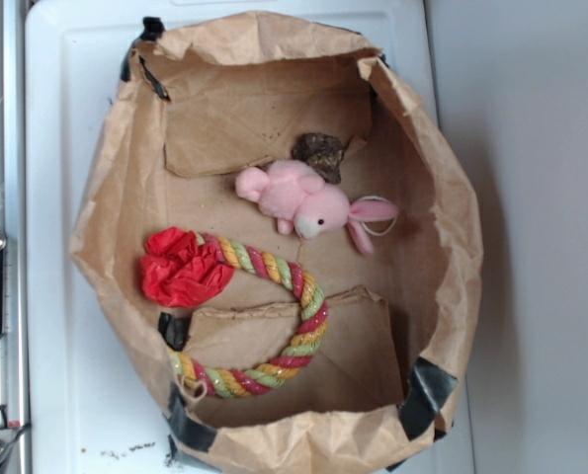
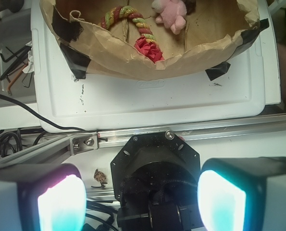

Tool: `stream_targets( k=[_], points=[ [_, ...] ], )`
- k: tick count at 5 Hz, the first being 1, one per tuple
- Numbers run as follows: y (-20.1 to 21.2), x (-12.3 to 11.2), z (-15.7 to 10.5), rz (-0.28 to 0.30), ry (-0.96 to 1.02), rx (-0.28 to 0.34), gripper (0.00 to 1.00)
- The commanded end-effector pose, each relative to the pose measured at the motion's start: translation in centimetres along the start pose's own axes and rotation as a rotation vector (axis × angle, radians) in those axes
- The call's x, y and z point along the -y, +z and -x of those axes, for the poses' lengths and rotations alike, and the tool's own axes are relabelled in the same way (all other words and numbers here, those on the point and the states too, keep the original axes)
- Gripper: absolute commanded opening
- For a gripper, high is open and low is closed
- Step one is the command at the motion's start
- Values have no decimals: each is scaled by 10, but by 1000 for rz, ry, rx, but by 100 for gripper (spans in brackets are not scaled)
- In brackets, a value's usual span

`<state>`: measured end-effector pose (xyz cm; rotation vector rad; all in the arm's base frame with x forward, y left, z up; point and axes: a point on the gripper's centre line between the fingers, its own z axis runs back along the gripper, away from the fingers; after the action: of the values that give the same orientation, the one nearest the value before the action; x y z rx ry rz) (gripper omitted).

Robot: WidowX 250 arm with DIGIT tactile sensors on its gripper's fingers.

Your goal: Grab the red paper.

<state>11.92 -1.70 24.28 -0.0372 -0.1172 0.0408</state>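
Observation:
The red paper [image 1: 181, 267] is a crumpled bright red wad lying at the left inside a brown paper bag [image 1: 106, 212], touching the end of a red, yellow and green twisted rope [image 1: 289, 326]. In the wrist view the red paper [image 2: 150, 48] shows just behind the bag's near wall. My gripper [image 2: 142, 202] is open and empty, its two glowing pads [image 2: 61, 204] wide apart. It hangs far back from the bag, over the robot's black base. The gripper is not in the exterior view.
A pink plush bunny [image 1: 308, 202] lies in the bag's middle, with a dark brown lump [image 1: 320, 153] behind it. The bag sits on a white tray [image 2: 147, 101]. An aluminium rail [image 2: 181, 132], cables [image 2: 18, 103] and tools lie near the base.

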Motion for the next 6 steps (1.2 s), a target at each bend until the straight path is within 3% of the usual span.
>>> stream_targets(
  k=[1,3,4,5,6],
  points=[
    [0,0,0,0,0,0,100],
    [6,-8,-8,-37,32,45,100],
    [-20,-35,-56,-49,42,64,100],
    [-32,-41,-102,-58,61,68,100],
    [-36,-44,-114,-63,69,72,100]
  ],
)
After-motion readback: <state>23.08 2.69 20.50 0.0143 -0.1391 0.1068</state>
